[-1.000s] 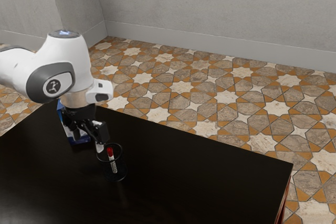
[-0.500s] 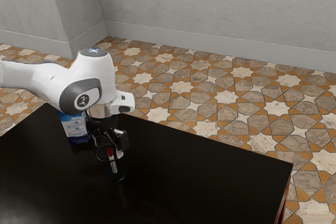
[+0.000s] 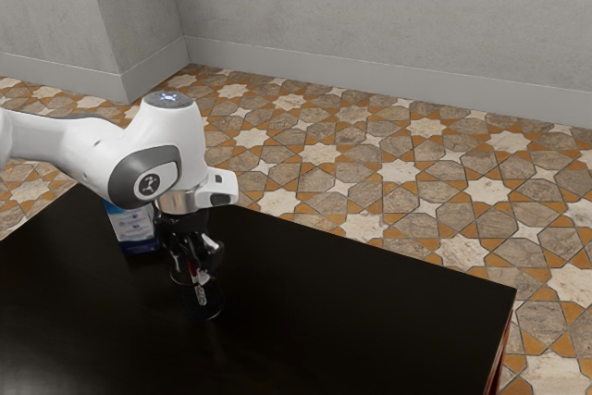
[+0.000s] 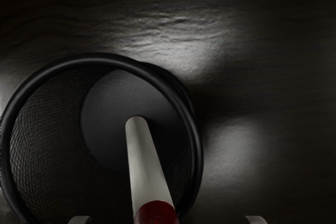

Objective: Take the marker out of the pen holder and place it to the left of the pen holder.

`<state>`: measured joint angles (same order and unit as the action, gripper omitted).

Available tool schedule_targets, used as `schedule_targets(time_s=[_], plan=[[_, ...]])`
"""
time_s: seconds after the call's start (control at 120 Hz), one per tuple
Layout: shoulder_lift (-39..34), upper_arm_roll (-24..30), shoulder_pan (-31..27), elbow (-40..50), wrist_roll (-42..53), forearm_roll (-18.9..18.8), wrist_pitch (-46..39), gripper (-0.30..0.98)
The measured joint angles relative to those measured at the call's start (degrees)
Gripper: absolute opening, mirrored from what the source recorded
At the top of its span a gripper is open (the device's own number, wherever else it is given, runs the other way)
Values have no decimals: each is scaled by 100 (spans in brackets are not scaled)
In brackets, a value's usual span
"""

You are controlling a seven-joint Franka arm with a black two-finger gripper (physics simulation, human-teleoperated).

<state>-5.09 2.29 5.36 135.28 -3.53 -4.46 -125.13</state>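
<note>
From the exterior view's left: one blue-and-white carton (image 3: 135,227) on one desk (image 3: 351,321), then one pair of jaws, wide apart and gripping nothing, the red cap between them. It tops one marker (image 4: 145,166), leaning inside one pen holder (image 4: 97,59). An off-centre squeeze could twist it loose; a slanted lift could snag the rim, tipping the holder.

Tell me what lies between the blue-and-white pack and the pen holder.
Bare table, as the exterior view shows, between the pack and the pen holder. The tool hides part of that stretch.
</note>
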Motion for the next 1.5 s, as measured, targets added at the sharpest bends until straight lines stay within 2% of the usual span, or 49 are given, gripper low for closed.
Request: schedule_targets(time_s=[0.092, 0.183, 0.275, 0.425, 0.583, 0.767, 0.875, 0.975, 1.183, 1.4, 1.442, 1.5], plan=[[-24, 0, 0, 0, 0, -4, 11, 16], [-56, -6, 1, -1, 2, -14, 19, 5], [-77, -8, -4, -8, -9, -69, 22, -2], [-212, -134, -9, -172, -54, -158, 154, -6], [-396, -116, 1, -1024, -103, -211, 1002, -8], [-490, -145, -1, -1831, -259, -224, 3217, -9], [-185, -156, -9, -1898, -459, -205, 4379, -10], [283, -347, 93, -1781, -672, -197, 5073, -10], [1420, -853, -13, -1627, -1024, -190, 5418, -10], [1834, -1067, -34, -1643, -1264, -166, 5412, -10], [1870, -1073, -35, -1694, -1292, -154, 5403, -7], [1926, -1112, -36, -1835, -1305, -128, 5392, 6]])
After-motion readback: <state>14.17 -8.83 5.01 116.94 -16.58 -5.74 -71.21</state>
